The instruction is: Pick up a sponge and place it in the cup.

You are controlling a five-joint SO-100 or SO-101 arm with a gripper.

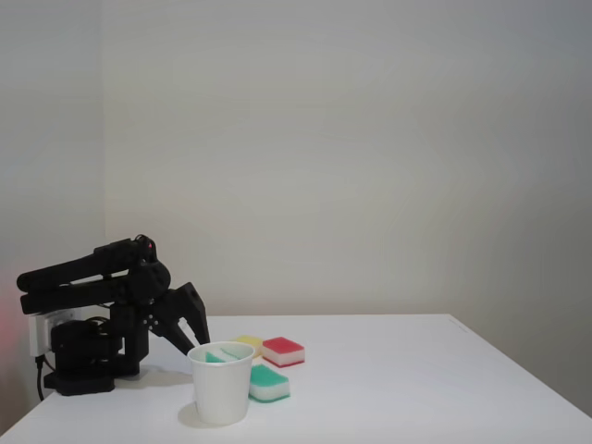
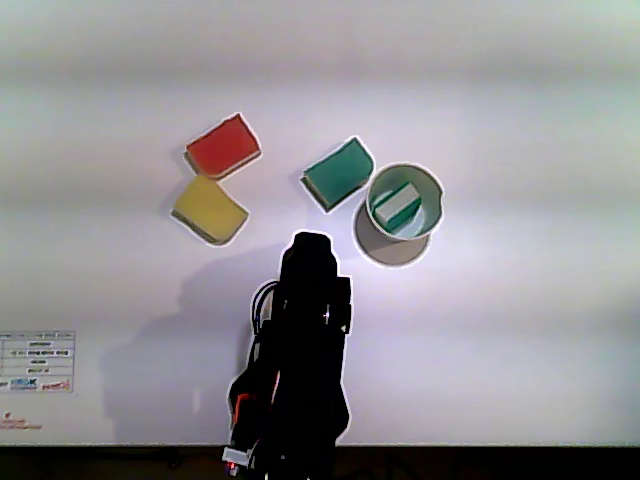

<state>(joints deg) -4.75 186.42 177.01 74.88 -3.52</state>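
Sponge point(image 2: 397, 207), teal over white, stands tilted inside the cup point(image 2: 432, 190), right of centre in the other view. Second teal sponge point(image 2: 338, 173) lies just beside the cup's left rim; red sponge point(image 2: 223, 145) and yellow sponge point(image 2: 209, 208) sit touching, upper left. Claw point(image 1: 196, 333) hangs low behind the cup in the fixed view, grasping nothing; jaw spread cannot be told. Tabletop point(image 1: 444, 388) is open rightward to its edge.

The fixed view looks level across the table point(image 1: 444, 388) from one side, facing the wall, with the arm at left. The other view looks straight down, seemingly from above the arm's base. Both share the cup point(image 2: 404, 203) beside the claw.
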